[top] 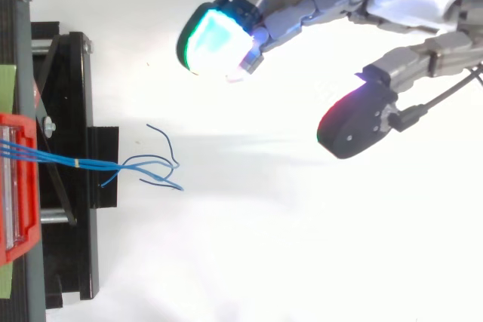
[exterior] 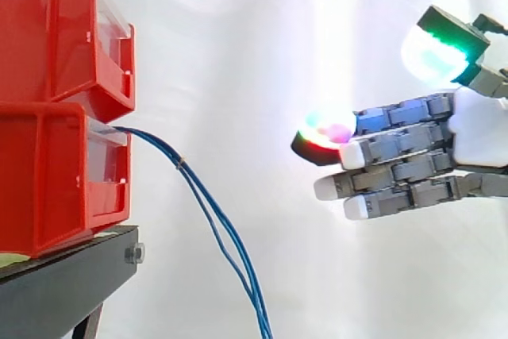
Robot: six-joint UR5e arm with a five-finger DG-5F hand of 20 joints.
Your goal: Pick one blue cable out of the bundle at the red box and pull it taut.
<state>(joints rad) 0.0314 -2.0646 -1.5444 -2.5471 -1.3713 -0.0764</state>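
While the blue cables [exterior: 179, 161] droop from the lower red box [exterior: 48, 180], the hand [exterior: 476, 129] hovers well apart, with its fingers [exterior: 393, 147] partly curled, holding nothing.

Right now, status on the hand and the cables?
Hand open, holding nothing, clear of the cables. Blue cables hang slack from the lower red bin. Nothing between.
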